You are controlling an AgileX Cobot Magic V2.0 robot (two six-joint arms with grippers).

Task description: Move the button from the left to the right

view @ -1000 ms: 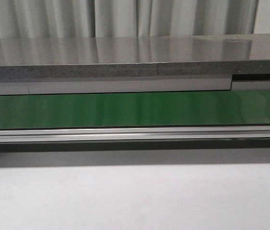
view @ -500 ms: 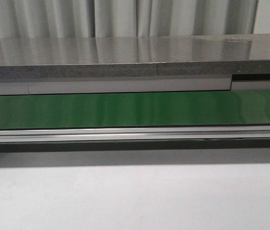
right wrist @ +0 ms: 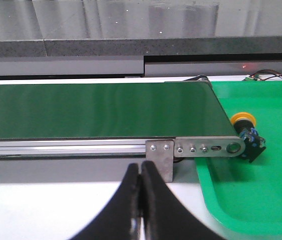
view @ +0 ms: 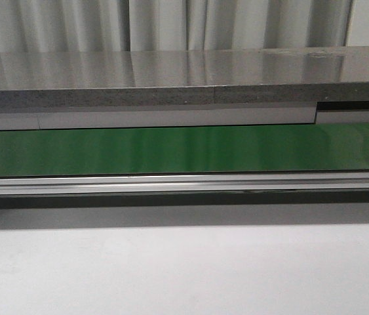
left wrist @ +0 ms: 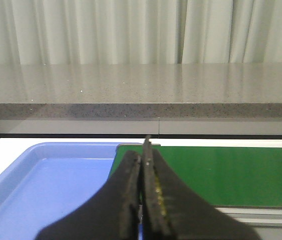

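Note:
The button (right wrist: 247, 132), yellow round head on a dark body, lies on its side in the green tray (right wrist: 261, 200), just past the end of the green belt (right wrist: 95, 110). My right gripper (right wrist: 141, 169) is shut with nothing in it, over the white table short of the belt and well to the side of the button. In the left wrist view my left gripper (left wrist: 142, 152) is shut and empty, above the edge where the blue tray (left wrist: 50, 180) meets the belt (left wrist: 221, 175). The front view shows only the belt (view: 184, 149), no gripper and no button.
An aluminium rail (view: 184, 184) runs along the belt's near side, ending in a metal bracket (right wrist: 201, 148). A grey stone-like ledge (view: 184, 82) stands behind the belt with curtains beyond. White table (view: 184, 269) lies in front. Wires (right wrist: 271, 75) show behind the green tray.

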